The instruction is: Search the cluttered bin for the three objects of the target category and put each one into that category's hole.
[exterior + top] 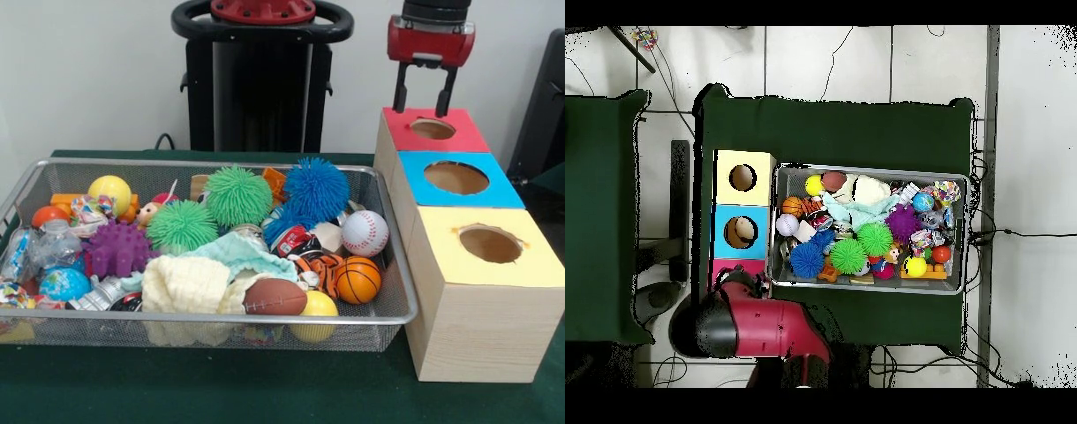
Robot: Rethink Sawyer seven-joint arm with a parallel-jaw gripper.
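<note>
My gripper (425,93) hangs open and empty just above the round hole with the red surround (433,129), the farthest of three holes on the pale wooden box. In the overhead view my red arm (755,325) covers the gripper and most of the red surround (725,266). The silver wire mesh bin (221,316) is full of toys. An orange plush with black tiger stripes (320,268) lies half buried between a basketball and a toy football; it also shows in the overhead view (812,208). A small tan-faced toy (147,212) peeks out at the back left. No other plush shows.
The blue-surround hole (455,177) and yellow-surround hole (490,244) sit nearer the camera on the same box. The bin (865,169) also holds green (237,195), blue (316,188) and purple (117,249) spiky balls, a baseball (365,232), a basketball (357,280), a football (274,298) and cloths.
</note>
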